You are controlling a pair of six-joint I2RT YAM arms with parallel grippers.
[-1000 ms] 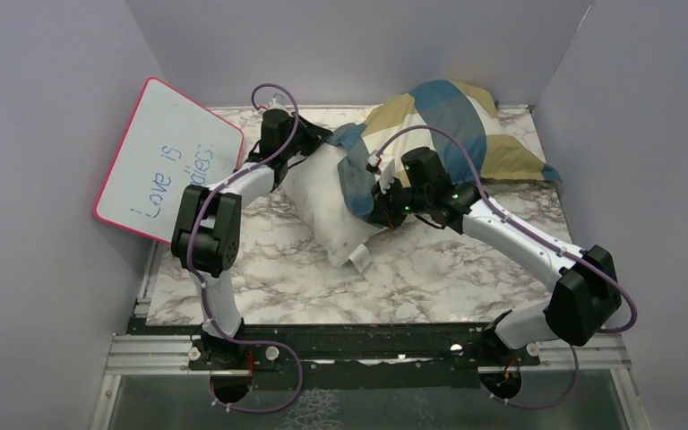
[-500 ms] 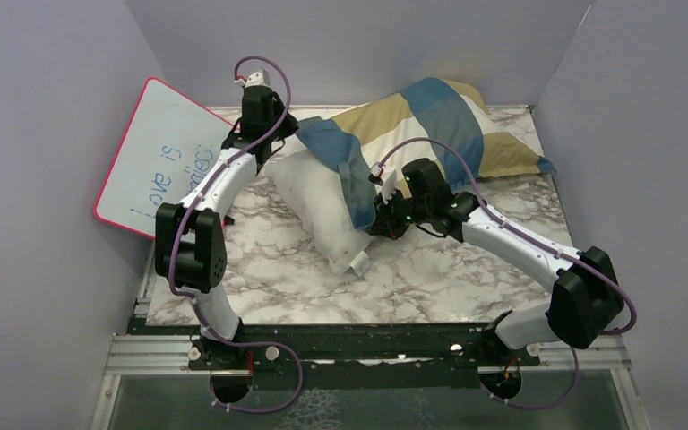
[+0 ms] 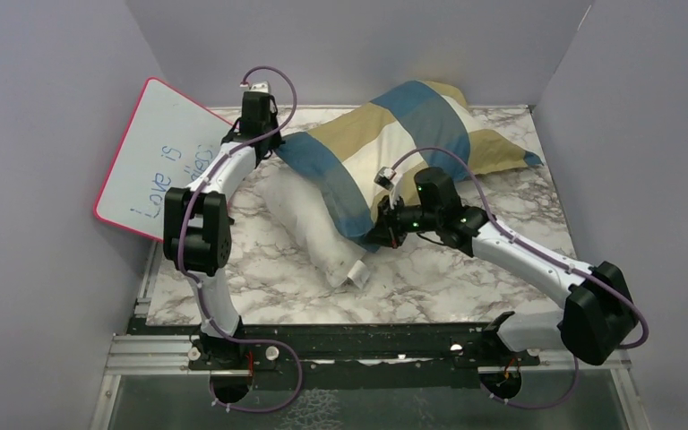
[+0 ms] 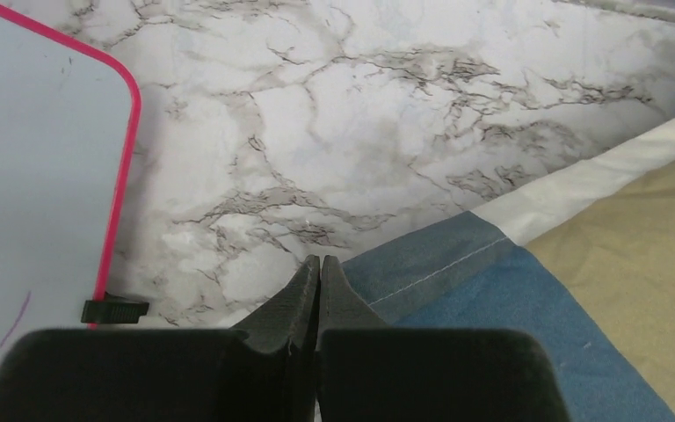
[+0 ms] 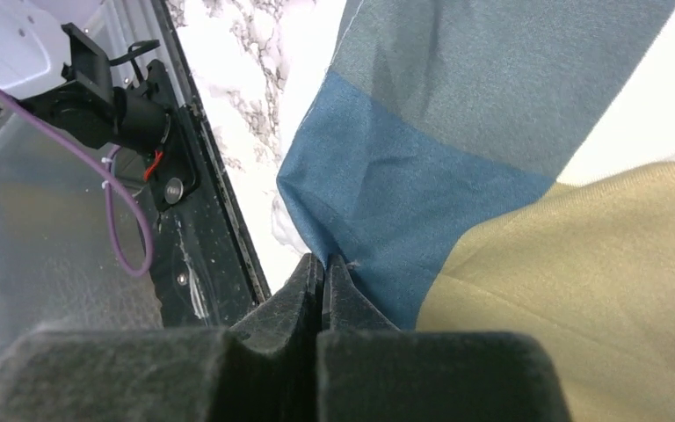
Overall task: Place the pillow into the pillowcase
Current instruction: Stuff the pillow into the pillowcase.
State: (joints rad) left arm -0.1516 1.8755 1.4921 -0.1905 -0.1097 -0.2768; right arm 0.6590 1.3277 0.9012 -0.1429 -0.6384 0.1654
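Observation:
The checked pillowcase (image 3: 394, 134) lies stretched over the far half of the white pillow (image 3: 309, 215), whose near end with a small tag sticks out toward the table's front. My left gripper (image 3: 278, 146) is shut at the case's blue hem (image 4: 439, 272) near the back left, with the fabric running off to the right of its tips (image 4: 319, 264). My right gripper (image 3: 376, 236) is shut on the case's blue corner (image 5: 378, 202) at the pillow's right side. The case's opening spans the two grippers. The pillow's far end is hidden inside the case.
A pink-rimmed whiteboard (image 3: 166, 157) leans against the left wall, close to the left arm; its edge (image 4: 123, 176) sits just left of the left fingers. Grey walls close in the marble table (image 3: 448, 269) on three sides.
The left gripper closed on the pillowcase hem and pulled it to the left. The case now spreads wider across the pillow. The right gripper shifted slightly nearer, still holding its corner.

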